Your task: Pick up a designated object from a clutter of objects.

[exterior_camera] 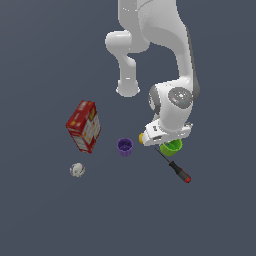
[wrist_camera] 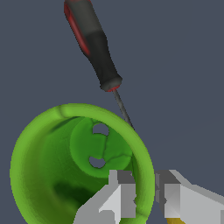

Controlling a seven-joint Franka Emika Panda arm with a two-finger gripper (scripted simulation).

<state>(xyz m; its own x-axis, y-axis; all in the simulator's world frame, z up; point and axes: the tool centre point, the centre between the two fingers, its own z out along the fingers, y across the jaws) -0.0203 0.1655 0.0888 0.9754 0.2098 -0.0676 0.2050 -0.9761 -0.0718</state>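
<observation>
Fingers (wrist_camera: 124, 194) of the gripper (wrist_camera: 144, 192) straddle the green cup (wrist_camera: 52, 175) wall, not yet clenched. Beside the cup, the screwdriver (wrist_camera: 94, 48) shaft lies below its rim; closing could jostle both.

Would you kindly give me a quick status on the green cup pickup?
Gripper open, fingers straddling the green cup rim. Cup upright, not lifted. Screwdriver tip right beside the cup.

No legible text anywhere.
</observation>
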